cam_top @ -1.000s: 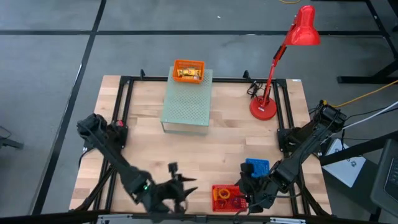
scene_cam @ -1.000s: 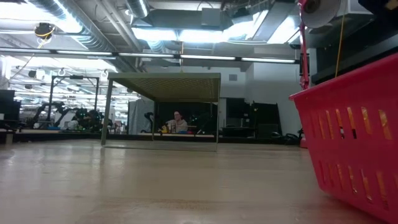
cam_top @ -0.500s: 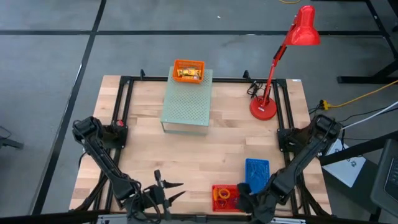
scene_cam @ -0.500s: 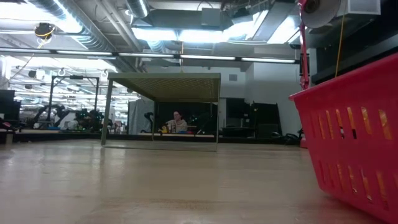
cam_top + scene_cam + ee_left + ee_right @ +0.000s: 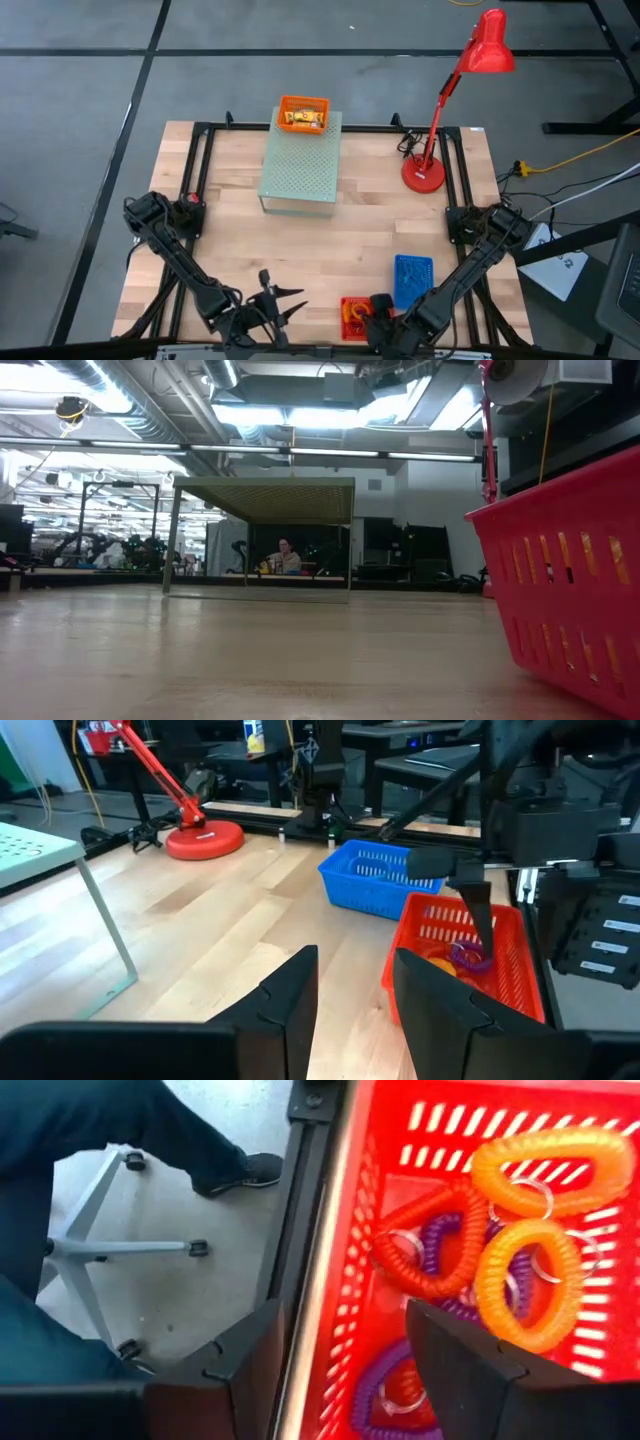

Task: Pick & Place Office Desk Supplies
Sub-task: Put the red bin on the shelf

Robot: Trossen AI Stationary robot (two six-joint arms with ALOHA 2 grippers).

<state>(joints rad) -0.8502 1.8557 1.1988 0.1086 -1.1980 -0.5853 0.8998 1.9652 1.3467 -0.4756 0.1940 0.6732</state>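
R gripper (image 5: 340,1370) jaws wide, empty, straddling near rim of red basket (image 5: 330,1270); coil rings (image 5: 520,1280) lie just ahead inside; L gripper (image 5: 355,995) part-open, empty, farther off.

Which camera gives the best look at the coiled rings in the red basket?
The right wrist view: the coiled rings fill its right half, orange, red and purple. The left wrist view shows a few, the high view tiny specks, the low view only the red basket wall.

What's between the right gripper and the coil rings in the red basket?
Nothing visible. The right gripper, open, hangs over the red basket's rim, and the orange, red and purple coil rings lie uncovered inside.
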